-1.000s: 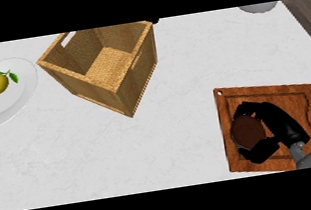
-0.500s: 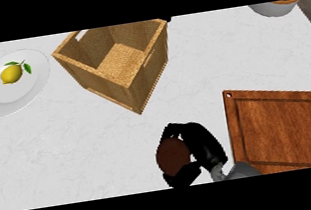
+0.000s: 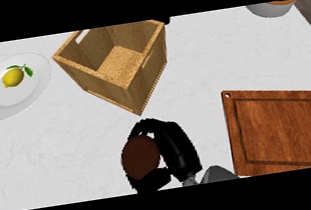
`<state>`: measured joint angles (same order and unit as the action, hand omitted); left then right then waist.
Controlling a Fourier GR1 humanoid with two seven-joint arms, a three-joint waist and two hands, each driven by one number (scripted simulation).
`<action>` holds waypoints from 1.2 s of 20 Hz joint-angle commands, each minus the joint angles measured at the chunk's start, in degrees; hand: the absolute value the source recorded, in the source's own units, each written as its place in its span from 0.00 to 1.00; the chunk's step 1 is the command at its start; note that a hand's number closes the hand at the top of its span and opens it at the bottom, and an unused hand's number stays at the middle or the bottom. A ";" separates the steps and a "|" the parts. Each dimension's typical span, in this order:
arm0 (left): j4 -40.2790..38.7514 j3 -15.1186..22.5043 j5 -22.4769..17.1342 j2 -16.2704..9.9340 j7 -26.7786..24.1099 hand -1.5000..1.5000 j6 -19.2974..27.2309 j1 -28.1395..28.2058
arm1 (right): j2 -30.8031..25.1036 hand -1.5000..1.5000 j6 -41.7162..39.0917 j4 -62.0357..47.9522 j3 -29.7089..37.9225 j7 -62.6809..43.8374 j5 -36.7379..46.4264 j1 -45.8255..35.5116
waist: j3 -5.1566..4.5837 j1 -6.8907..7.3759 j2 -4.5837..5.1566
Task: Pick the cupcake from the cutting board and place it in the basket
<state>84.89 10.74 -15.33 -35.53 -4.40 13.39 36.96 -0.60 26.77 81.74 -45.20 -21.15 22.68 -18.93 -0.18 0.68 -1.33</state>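
Note:
My right hand [image 3: 174, 150] is near the lower middle of the head view, fingers curled round a brown cupcake [image 3: 139, 156]. It hangs over the white counter, left of the wooden cutting board [image 3: 283, 128] and just below the near corner of the woven basket [image 3: 115, 65]. The board's top is bare. The basket stands open and nothing shows inside it. My left hand does not show.
A white plate [image 3: 5, 101] with a lemon [image 3: 13, 76] lies at the far left. A pale bowl [image 3: 272, 7] sits at the top right edge. Dark floor shows in both upper corners.
My right hand has carried the cupcake off the cutting board and leftward, toward the basket's near corner.

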 commanded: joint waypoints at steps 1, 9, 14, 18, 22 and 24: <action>8.94 -1.64 -2.16 3.53 -4.01 0.50 -0.02 -12.41 | 0.57 1.00 6.70 1.15 -1.86 -2.21 1.26 -3.64 | -0.09 -1.77 -0.78; 9.05 -2.22 -2.80 3.47 -4.15 0.50 -0.17 -11.99 | 0.59 1.00 15.41 0.77 -2.73 -9.17 3.49 -10.16 | -0.32 -2.61 -0.90; 9.18 -1.91 -2.60 3.50 -4.63 0.50 -0.36 -11.52 | 0.60 1.00 21.84 0.92 -0.66 -13.43 3.90 -14.83 | -0.27 -2.84 -0.75; 8.87 -3.29 -3.23 2.94 -5.09 0.50 -0.38 -11.65 | 0.60 1.00 23.80 -1.21 0.75 -16.88 5.02 -18.80 | -0.50 -2.95 -0.78; 9.21 -2.83 -2.82 2.75 -5.30 0.50 -0.57 -11.48 | 0.59 1.00 24.27 -4.61 2.55 -19.71 6.25 -23.03 | -0.57 -3.04 -0.37; 9.59 -3.32 -3.20 2.71 -5.30 0.50 -0.46 -11.68 | 0.59 1.00 23.65 -6.36 3.56 -21.26 6.89 -25.44 | -0.58 -3.07 -0.40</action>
<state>84.90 9.66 -16.50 -35.52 -5.86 12.77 38.67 -0.15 48.17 77.91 -43.07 -38.40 28.61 -40.50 -0.58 -0.71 -1.45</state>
